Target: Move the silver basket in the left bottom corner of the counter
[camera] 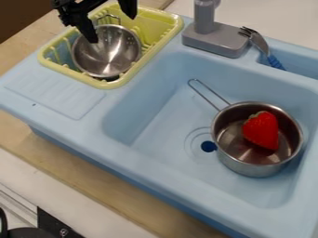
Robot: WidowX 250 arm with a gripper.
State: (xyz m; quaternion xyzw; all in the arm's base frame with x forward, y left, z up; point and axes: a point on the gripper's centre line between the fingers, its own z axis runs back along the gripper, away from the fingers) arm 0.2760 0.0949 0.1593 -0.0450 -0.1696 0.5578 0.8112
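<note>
So, in the camera view, the black two-finger gripper hangs over the far left of the scene with its fingers spread well apart and nothing between them that looks pinched, so it reads as released. The closest match for the "silver basket" is a round, shiny silver metal bowl with a thin wire handle on its far side. It sits in the yellow-green plastic dish rack at the far left of the light-blue plastic sink unit. Here's the bit that matters: most of the bowl lies to the near side of the gripper, almost straight toward the camera, while the handle and far rim sit just about under the gap. The left finger overlaps the bowl's upper left rim, but nobody could say from this angle whether it touches. The bowl is round, so the handle is its only real long axis, and it runs roughly near to far. The fingers look set across it, which should suit a pinch on the far rim or handle after a small drop. The goal corner, near and left, probably means the flat ribbed drainboard, so the bowl would likely have to clear the rack's wall first; snagging there seems the main risk.
</note>
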